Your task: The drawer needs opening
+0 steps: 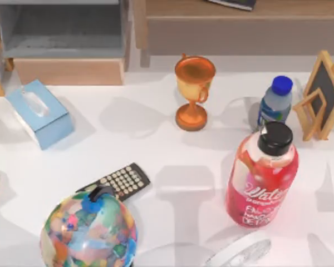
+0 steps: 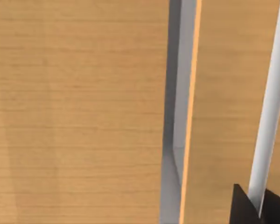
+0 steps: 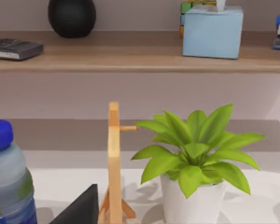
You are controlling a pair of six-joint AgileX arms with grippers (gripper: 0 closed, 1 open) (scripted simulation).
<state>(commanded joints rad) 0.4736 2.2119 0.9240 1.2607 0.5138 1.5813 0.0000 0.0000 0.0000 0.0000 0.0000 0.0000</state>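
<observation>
The left end effector [image 2: 259,205] is clenched on the white handle [image 2: 270,107] of the drawer [image 2: 228,93]. The drawer stands barely ajar. The pull is in hand; next, I judge, draw straight outward.

drawer [image 2: 224,93]: orange-tan wood front panel, plain grey side | state: slightly open, grey gap between front and neighbouring wood panel | white bar handle [image 2: 270,107] along front | seen close in left wrist view

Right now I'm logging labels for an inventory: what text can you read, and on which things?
"Water": white script on the red bottle; the block print below it is too blurred to read.
Blue-capped bottle: label print too small to read.
Remote control: key markings too small to read.
Small chalkboard: no writing.
</observation>
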